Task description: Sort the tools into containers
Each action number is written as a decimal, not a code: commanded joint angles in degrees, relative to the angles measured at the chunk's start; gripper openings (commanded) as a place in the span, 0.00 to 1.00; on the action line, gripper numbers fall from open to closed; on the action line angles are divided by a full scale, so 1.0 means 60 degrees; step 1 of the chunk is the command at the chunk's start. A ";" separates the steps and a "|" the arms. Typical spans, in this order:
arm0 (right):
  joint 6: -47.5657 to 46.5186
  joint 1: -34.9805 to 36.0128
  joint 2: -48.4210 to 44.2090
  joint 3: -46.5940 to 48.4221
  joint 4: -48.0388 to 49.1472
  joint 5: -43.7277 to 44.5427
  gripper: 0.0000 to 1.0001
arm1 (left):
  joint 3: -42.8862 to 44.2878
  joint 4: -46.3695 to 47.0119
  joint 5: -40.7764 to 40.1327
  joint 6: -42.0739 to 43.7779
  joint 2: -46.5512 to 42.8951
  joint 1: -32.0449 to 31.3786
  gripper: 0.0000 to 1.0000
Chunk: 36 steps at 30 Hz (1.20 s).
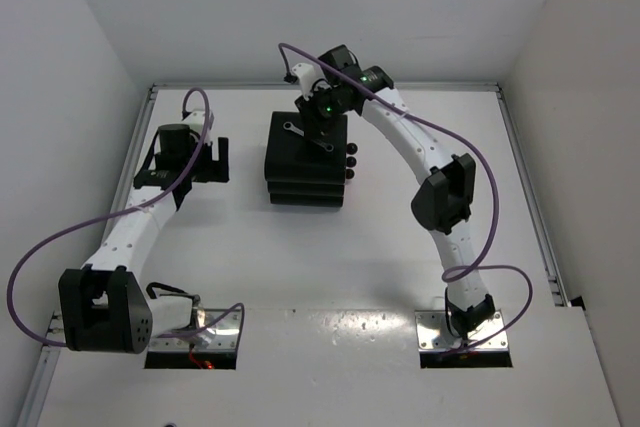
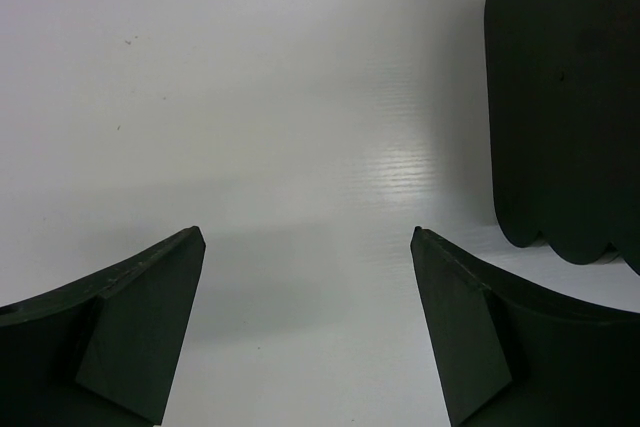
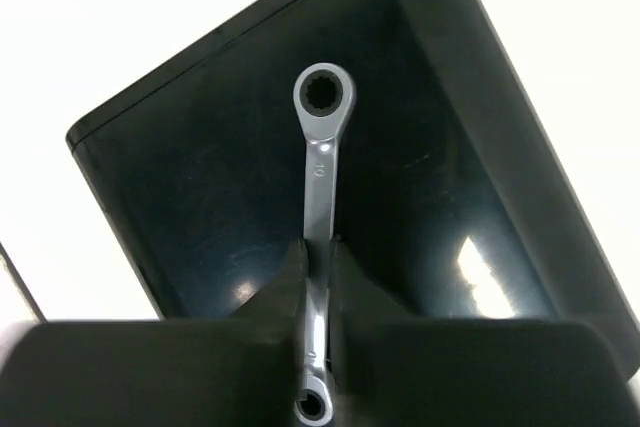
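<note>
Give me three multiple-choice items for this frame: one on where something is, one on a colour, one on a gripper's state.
1. The wrench is: A) above the top of the drawer unit; B) flat on the table by the left arm; C) inside an open drawer.
2. The cables along the arms are: A) orange; B) purple; C) green.
3. The left gripper is: A) shut on scissors; B) shut, empty; C) open, empty.
Answers: 1 A, the right gripper clamps it over the black top; 2 B, both loops are purple; 3 C, its fingers stand apart over the table, nothing between them.
</note>
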 commanded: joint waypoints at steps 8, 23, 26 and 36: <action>0.0177 0.0041 -0.0995 -0.0041 0.0502 -0.0010 0.64 | -0.0022 0.0177 0.0190 0.0153 -0.0734 0.0096 1.00; 0.0208 -0.0748 -0.8625 -0.6877 0.3489 0.4105 0.99 | 0.0300 -0.0468 0.0307 0.0329 -0.2098 0.0184 1.00; 0.0296 -0.1598 -1.0368 -0.9294 0.4076 0.4354 0.99 | 0.0080 -0.0468 0.0307 0.0329 -0.2331 0.0184 1.00; 0.0998 -0.3704 -1.2350 -1.3796 0.4428 0.3259 0.99 | -0.0870 -0.0381 -0.0308 0.0796 -0.2625 0.0184 1.00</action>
